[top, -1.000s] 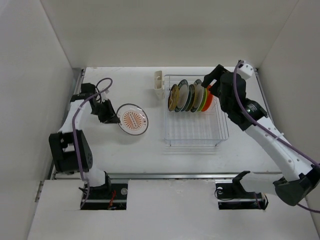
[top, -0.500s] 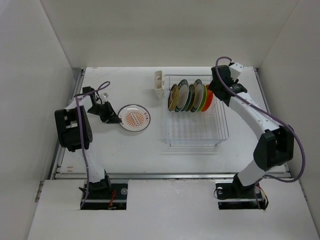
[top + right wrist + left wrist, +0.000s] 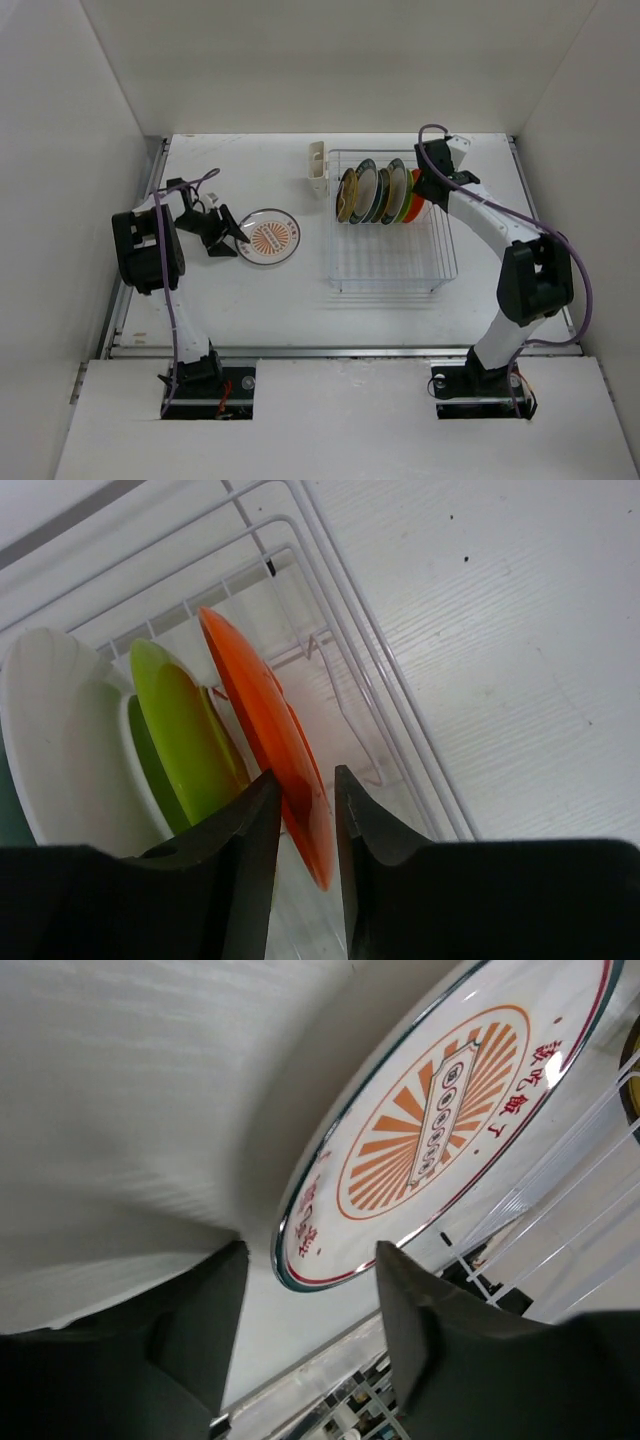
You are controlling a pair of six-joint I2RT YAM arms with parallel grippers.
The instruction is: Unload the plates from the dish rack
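The white plate with the orange centre (image 3: 268, 236) (image 3: 430, 1150) lies flat on the table, left of the dish rack (image 3: 390, 288). My left gripper (image 3: 232, 237) (image 3: 310, 1260) stands open at its left rim, with the rim between the fingers. Several plates stand on edge in the rack: amber (image 3: 347, 195), teal-rimmed (image 3: 365, 188), lime green (image 3: 180, 720) and, at the right end, the orange plate (image 3: 260, 710). My right gripper (image 3: 425, 190) (image 3: 305, 780) straddles the orange plate's top rim. Its jaws are narrow but still open, with a gap on one side.
A cream utensil cup (image 3: 318, 167) hangs on the rack's far left corner. The rack's white wire wall (image 3: 330, 580) runs close beside the orange plate. White walls enclose the table on three sides.
My left gripper has opened and let go of the orange-centred plate on the table. My right gripper has come down over the orange plate and its jaws have narrowed.
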